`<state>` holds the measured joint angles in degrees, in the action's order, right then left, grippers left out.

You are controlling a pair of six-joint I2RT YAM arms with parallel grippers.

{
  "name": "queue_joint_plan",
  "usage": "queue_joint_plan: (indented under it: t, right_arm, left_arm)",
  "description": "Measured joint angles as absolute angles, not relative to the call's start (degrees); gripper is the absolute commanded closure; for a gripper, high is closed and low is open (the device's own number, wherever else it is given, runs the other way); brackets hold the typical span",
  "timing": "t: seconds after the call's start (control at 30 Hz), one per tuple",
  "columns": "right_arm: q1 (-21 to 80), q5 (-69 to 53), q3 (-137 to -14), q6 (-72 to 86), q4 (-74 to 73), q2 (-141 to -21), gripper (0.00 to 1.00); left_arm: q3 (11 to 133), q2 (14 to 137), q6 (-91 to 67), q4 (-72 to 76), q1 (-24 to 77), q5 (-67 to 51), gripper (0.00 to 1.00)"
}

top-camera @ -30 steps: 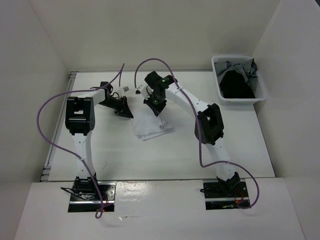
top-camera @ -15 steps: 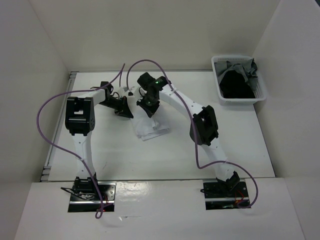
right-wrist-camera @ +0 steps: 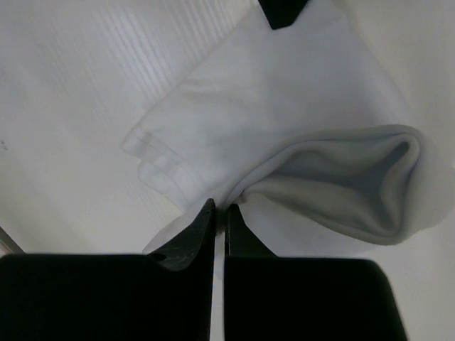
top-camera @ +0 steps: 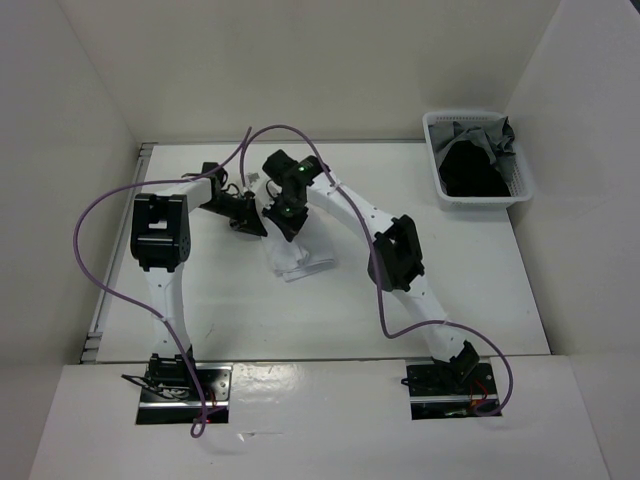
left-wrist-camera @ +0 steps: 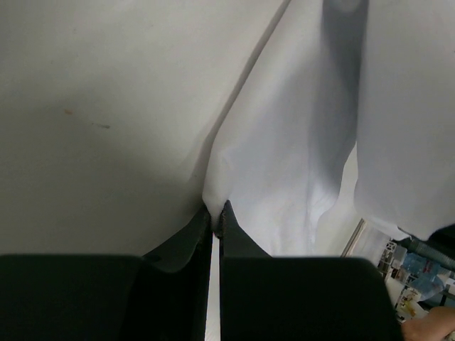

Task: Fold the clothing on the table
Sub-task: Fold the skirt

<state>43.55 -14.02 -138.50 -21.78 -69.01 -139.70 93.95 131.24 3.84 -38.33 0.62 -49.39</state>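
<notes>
left pincer (left-wrist-camera: 215,212) clamped on the clothing (left-wrist-camera: 284,156) edge, right pincer (right-wrist-camera: 220,212) clamped on its fold, both close together over the counter (top-camera: 250,310)

Basket (top-camera: 484,203): I see a white plastic one with slotted walls at about 2 o'clock in the overhead view, set close to the right side panel.
Black garment (top-camera: 470,172): bunched inside the basket, filling its near half.
Grey garment (top-camera: 478,133): crumpled in the basket's far half, one end draped over the rim at the far right corner.
Back wall (top-camera: 300,70): plain white, at 12 o'clock.
Side panels: white, at 9 o'clock (top-camera: 60,200) and 3 o'clock (top-camera: 590,200).
Printed clutter (left-wrist-camera: 409,284): colourful scraps at 4 o'clock in my left wrist view, too blurred to name.
</notes>
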Motion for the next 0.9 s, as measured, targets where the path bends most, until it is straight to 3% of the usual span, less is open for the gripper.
queue_joint_plan:
  t: [0.5, 0.63, 0.8, 0.9]
  right_arm:
    - [44.9, -16.1, -145.1, -22.2, -71.9, -143.0, 1.0]
    - [45.7, -16.5, -145.5, -22.5, -72.2, -143.8, 0.83]
    - [46.0, -17.0, -145.6, -23.0, -72.3, -144.4, 0.5]
    - [46.0, -17.2, -145.8, -22.8, -72.4, -144.5, 0.43]
  left_arm:
    - [93.3, 130.4, 3.9, -37.8, 1.2, -48.1, 1.0]
    - [93.3, 130.4, 3.9, -37.8, 1.2, -48.1, 1.0]
    - [93.3, 130.4, 3.9, -37.8, 1.2, -48.1, 1.0]
    - [93.3, 130.4, 3.9, -37.8, 1.2, -48.1, 1.0]
